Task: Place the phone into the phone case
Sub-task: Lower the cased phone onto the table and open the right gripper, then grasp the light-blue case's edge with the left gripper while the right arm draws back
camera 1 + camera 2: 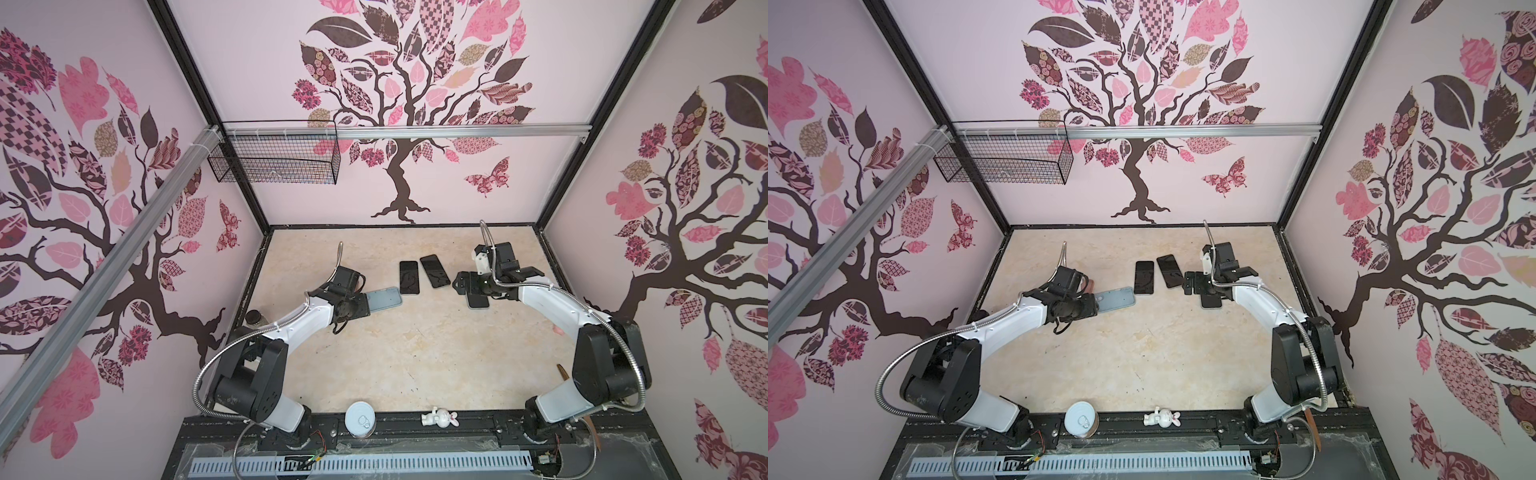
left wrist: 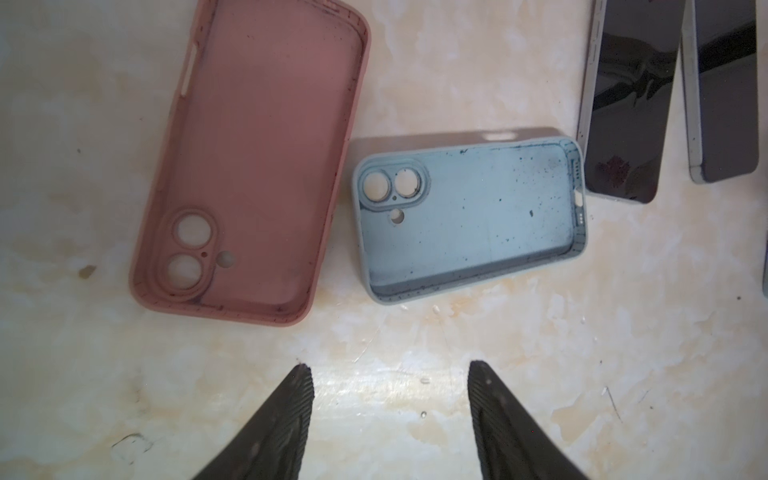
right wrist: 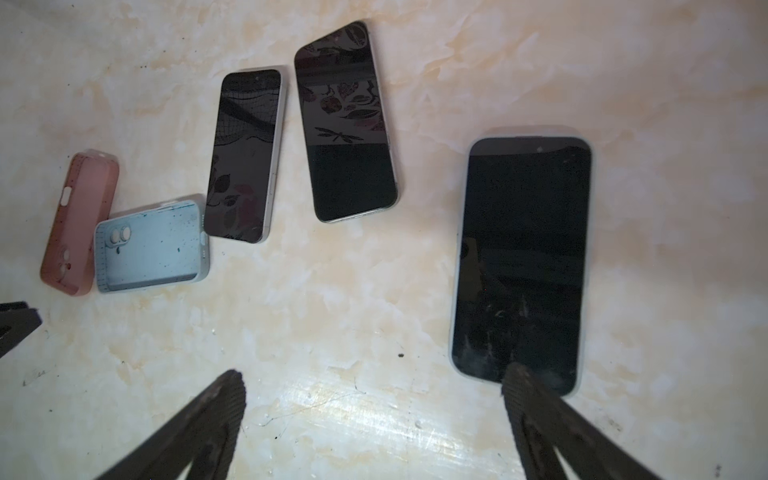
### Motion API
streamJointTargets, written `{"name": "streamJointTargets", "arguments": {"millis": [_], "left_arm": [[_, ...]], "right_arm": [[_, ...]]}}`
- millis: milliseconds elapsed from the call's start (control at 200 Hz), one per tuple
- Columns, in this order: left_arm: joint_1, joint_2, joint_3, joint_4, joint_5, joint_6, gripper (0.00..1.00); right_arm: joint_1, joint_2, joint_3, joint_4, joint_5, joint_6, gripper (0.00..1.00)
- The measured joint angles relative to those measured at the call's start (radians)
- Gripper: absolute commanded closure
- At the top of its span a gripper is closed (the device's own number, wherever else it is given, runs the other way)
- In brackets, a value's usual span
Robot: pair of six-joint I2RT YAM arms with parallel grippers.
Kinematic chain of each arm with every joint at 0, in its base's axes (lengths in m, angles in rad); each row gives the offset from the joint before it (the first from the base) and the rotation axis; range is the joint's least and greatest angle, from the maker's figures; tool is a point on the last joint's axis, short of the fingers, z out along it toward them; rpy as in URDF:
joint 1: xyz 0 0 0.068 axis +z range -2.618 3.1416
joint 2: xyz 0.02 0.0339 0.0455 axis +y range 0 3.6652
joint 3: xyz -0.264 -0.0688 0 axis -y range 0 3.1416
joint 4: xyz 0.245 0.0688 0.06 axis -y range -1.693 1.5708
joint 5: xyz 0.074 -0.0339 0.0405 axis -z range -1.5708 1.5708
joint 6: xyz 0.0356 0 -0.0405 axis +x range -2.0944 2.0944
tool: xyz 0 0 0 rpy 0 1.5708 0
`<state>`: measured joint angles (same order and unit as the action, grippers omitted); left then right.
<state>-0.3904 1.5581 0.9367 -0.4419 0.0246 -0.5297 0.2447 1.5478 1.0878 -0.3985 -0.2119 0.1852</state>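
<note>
1. Handling, phone (image 3: 245, 158): judged rigid and dense, with a slick glass face that would scratch. It lies flat, so little edge stands proud. Best hold is across the two long metal edges near mid-length, with the pads off the screen.
2. Handling, blue case (image 2: 469, 220): looks like soft matte rubber, light, with flexible walls. It will probably skid or buckle when a phone is pressed in, so it wants pinning at a short end.
3. Looks: the phone has a dark screen reflecting the wall pattern and a pale metal rim. The blue case lies open side up, speckled with dark spots, with twin lens holes at one corner. The pink case (image 2: 249, 166) is the same type.
4. Places, from mid-tabletop (image 1: 415, 353) in a top view: the phone is at 12 o'clock, a second phone (image 3: 347, 124) just beside it at 1, and the blue case at 11, its short end just beside the phone. Contact cannot be told. A third phone (image 3: 523, 262), already cased, is at 2.
5. Left gripper (image 2: 390, 374): jaws apart over bare tabletop, holding nothing. Right gripper (image 3: 374, 378): jaws spread wide and empty, one finger over the cased phone's end.
</note>
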Motion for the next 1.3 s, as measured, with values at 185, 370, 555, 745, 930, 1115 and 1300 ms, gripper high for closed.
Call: {"name": "streamJointTargets", "arguments": {"millis": [185,370,555,745,930,1115,1300], "left_arm": [[0.000,0.072,0.047,0.003,-0.005,0.008,0.48],[0.000,0.143,0.086,-0.003,-0.021,0.014,0.51],[0.000,0.197,0.131,-0.020,-0.037,0.013,0.57],[0.000,0.236,0.152,-0.025,-0.049,0.014,0.64],[0.000,0.272,0.171,-0.034,-0.078,0.014,0.67],[0.000,0.275,0.175,-0.044,-0.100,0.012,0.77],[0.000,0.279,0.175,-0.045,-0.103,0.015,0.88]], "right_arm": [[0.062,-0.016,0.048,-0.048,-0.005,-0.014,0.01],[0.122,-0.069,0.071,-0.091,-0.017,-0.017,0.00],[0.131,-0.127,0.062,-0.106,-0.036,-0.016,0.00],[0.131,-0.139,0.049,-0.109,-0.047,-0.021,0.00],[0.131,-0.139,0.031,-0.114,-0.055,-0.027,0.00],[0.131,-0.139,0.024,-0.117,-0.054,-0.029,0.00],[0.131,-0.139,0.023,-0.117,-0.054,-0.031,0.00]]}}
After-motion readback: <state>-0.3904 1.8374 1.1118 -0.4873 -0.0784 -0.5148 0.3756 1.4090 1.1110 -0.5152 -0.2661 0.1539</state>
